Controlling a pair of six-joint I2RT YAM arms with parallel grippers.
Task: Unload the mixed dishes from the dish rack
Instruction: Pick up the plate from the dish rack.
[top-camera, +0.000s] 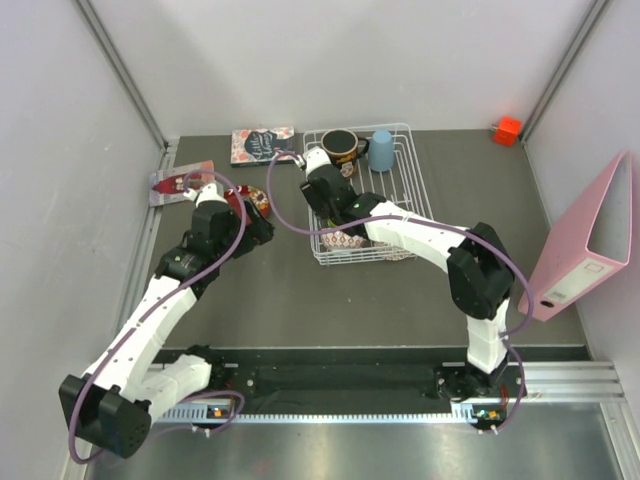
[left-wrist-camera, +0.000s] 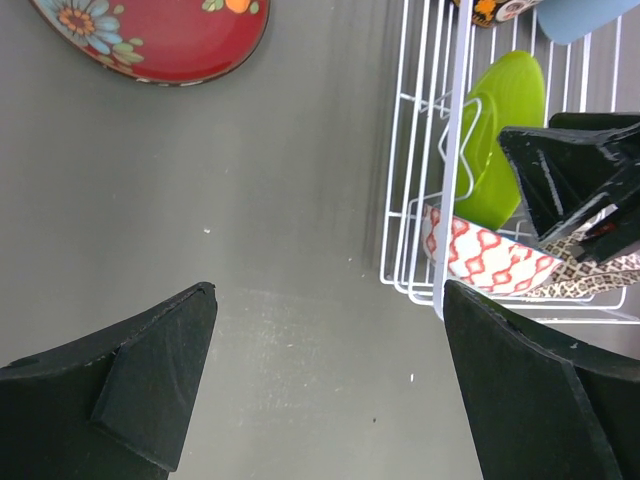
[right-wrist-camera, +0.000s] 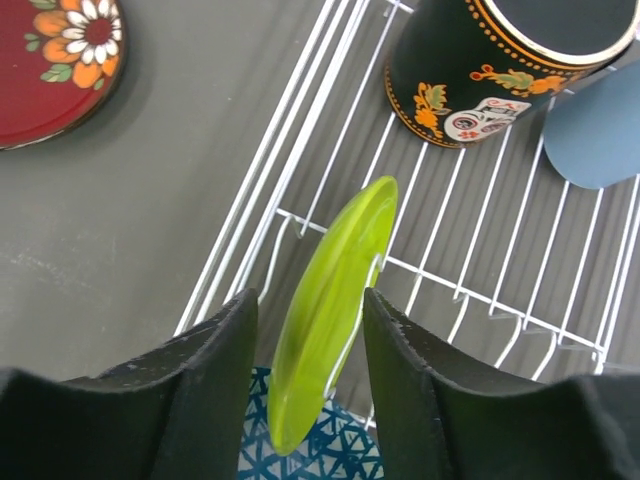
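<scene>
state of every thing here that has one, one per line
left pincer, open, empty, above the table
right pincer, closing, straddling the lime-green plate
lime-green plate, on edge in the dish rack
red floral plate, flat on the table, outside rack
black mug, upright in rack
pale blue cup, in rack, orientation unclear
red-patterned bowl, on its side in rack

A matte dark grey tabletop (top-camera: 300, 300) lies under even, soft light. A pale left wall (top-camera: 70, 150), far wall (top-camera: 350, 60) and right wall (top-camera: 600, 110) enclose it, with aluminium struts (top-camera: 120, 70) at the far corners. A ribbed metal rail (top-camera: 565, 378) runs along the near edge. A pink binder (top-camera: 590, 240) stands tilted by the right wall, and a small orange-red block (top-camera: 507, 130) sits in the far right corner.
</scene>
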